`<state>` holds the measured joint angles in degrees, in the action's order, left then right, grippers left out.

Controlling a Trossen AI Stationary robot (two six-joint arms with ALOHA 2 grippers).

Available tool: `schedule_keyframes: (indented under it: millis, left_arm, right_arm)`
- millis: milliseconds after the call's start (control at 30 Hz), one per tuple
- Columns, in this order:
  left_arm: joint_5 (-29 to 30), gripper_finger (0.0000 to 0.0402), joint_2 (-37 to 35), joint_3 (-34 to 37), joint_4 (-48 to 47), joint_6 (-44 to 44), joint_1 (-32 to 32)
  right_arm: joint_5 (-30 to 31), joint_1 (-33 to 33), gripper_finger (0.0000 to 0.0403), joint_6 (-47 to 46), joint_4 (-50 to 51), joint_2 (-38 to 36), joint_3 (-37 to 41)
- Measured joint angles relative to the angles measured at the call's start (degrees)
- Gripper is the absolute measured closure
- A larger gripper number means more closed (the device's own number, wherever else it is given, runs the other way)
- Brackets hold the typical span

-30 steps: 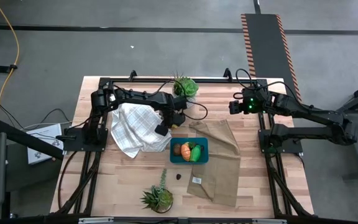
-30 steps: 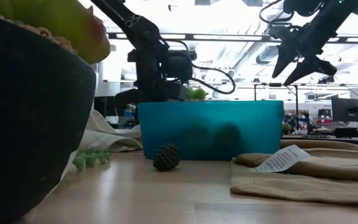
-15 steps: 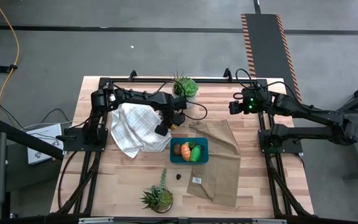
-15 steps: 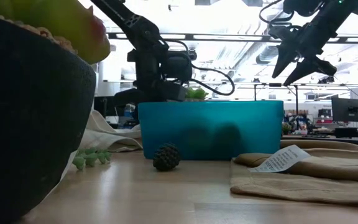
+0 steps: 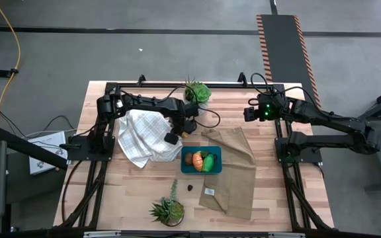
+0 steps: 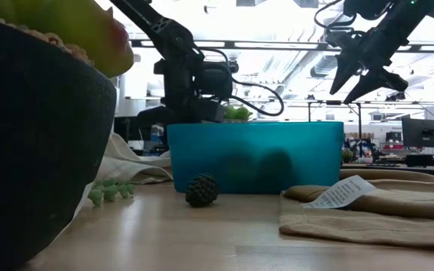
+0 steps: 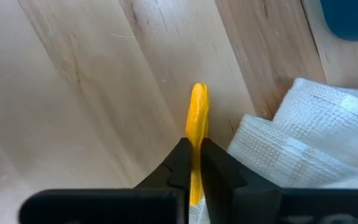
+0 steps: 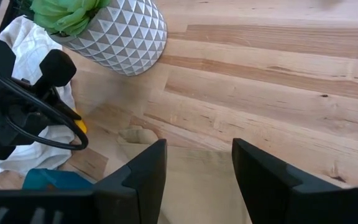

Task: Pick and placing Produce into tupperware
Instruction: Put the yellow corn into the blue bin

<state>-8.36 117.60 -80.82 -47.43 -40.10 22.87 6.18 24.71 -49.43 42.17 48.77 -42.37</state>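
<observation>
**Banana gripped beside the container; transfer not yet begun**

The yellow banana (image 7: 197, 127) is shown clamped edge-on between the fingers of the left tool (image 7: 191, 163), low over the bare tabletop (image 7: 92, 93) and just beside a white checked cloth (image 7: 303, 143). Over the last second the left tool has been closed from a partly open stance onto the banana, so the grasp can be judged complete and a lift toward the container is what remains. The teal container (image 5: 202, 160) is seen near the left tool (image 5: 177, 134), with a brown piece (image 5: 188, 158), an orange piece (image 5: 197, 157) and a green piece (image 5: 208, 162) already inside. The right tool (image 8: 194, 171) is held open and empty, well apart over the far side of the tabletop, near a patterned plant pot (image 8: 114, 37).

From above, the banana is mostly hidden by the left arm. A small dark round object (image 6: 203, 190) lying in front of the container cannot be identified. A tan cloth (image 5: 233, 172) lies partly under the container.
</observation>
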Motion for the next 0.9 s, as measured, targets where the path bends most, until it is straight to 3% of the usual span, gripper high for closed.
schedule_keyframes:
  millis: [700,900]
  left_arm:
    - [-0.01,0.0395,0.00,-0.14,-2.31,0.94,-0.02]
    - [-0.25,0.0399,0.07,-3.58,-4.66,1.37,-0.02]
  right_arm:
    - [1.22,0.00,0.0229,0.44,0.00,0.00,0.00]
    - [1.22,-0.01,0.0229,0.44,0.00,0.00,0.00]
